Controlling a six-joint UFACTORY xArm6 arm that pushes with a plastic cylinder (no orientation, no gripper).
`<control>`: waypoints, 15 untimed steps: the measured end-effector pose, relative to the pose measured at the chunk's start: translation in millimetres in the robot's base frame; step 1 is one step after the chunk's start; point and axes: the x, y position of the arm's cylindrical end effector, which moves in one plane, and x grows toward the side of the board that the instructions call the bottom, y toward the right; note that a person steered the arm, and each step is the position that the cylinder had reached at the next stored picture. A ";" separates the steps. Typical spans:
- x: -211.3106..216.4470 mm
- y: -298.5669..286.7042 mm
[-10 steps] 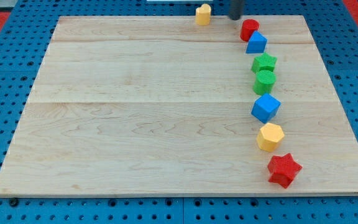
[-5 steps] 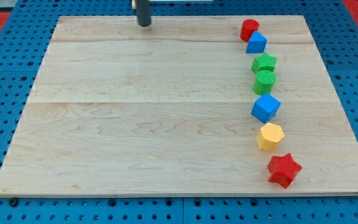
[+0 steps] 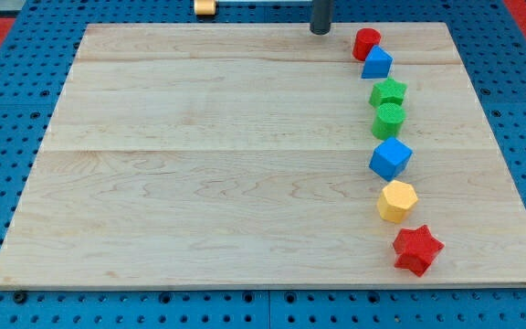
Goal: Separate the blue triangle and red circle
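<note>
The red circle [image 3: 366, 42] sits near the board's top right. The blue triangle [image 3: 377, 62] touches it just below and to the right. My tip [image 3: 320, 32] is at the board's top edge, a short way left of the red circle and not touching it.
Below the pair runs a column of blocks: green star [image 3: 389, 91], green cylinder [image 3: 389, 120], blue cube [image 3: 391, 158], yellow hexagon [image 3: 396, 200], red star [image 3: 417, 249]. A yellow block [image 3: 205, 7] lies off the wooden board [image 3: 199, 164] at the view's top.
My tip swung from the top right to the top left, pushing the yellow block left and off the board, then came back right toward the red circle. The other blocks have not moved.
</note>
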 end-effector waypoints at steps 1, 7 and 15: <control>0.0 1.0; 17.9 128.7; 80.1 100.7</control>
